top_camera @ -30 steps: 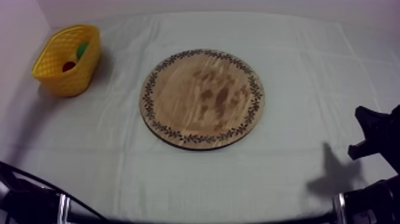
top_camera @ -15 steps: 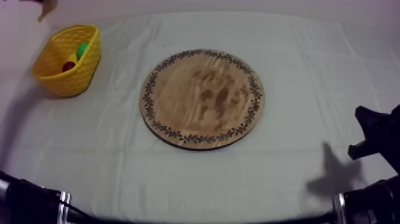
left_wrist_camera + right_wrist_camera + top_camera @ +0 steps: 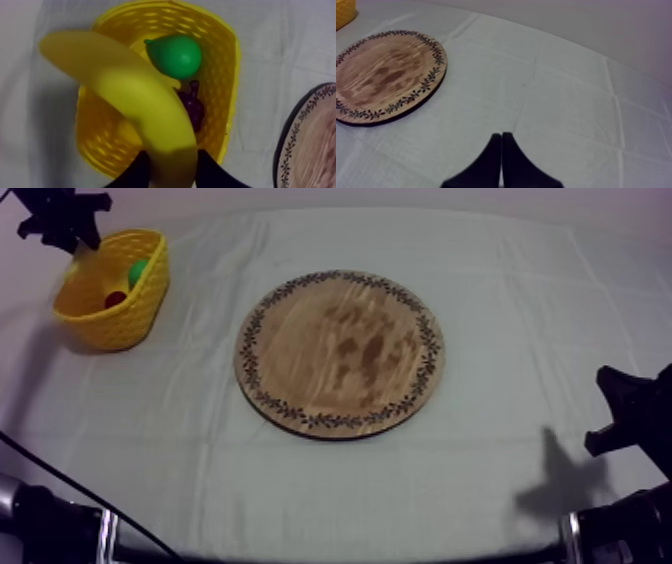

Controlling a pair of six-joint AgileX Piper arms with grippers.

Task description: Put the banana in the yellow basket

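Observation:
The banana (image 3: 135, 95) hangs over the yellow basket (image 3: 227, 75), and my left gripper (image 3: 170, 167) is opening around its near end. From above, my left gripper (image 3: 60, 218) is at the far left corner, just over the basket (image 3: 112, 323). A green pear (image 3: 177, 55) and a dark bunch of grapes (image 3: 192, 105) lie inside the basket. The round wooden board (image 3: 340, 353) in the middle of the table carries nothing. My right gripper (image 3: 501, 160) is shut on nothing, low over the cloth to the right of the board (image 3: 386, 75).
The basket stands close to the table's far left edge. My right arm (image 3: 625, 413) rests at the right edge of the top view, and its shadow falls on the cloth beside it. Open cloth surrounds the board.
My left gripper has come into the top view at the far left and now hangs over the basket. The board, the basket and the right arm have not moved.

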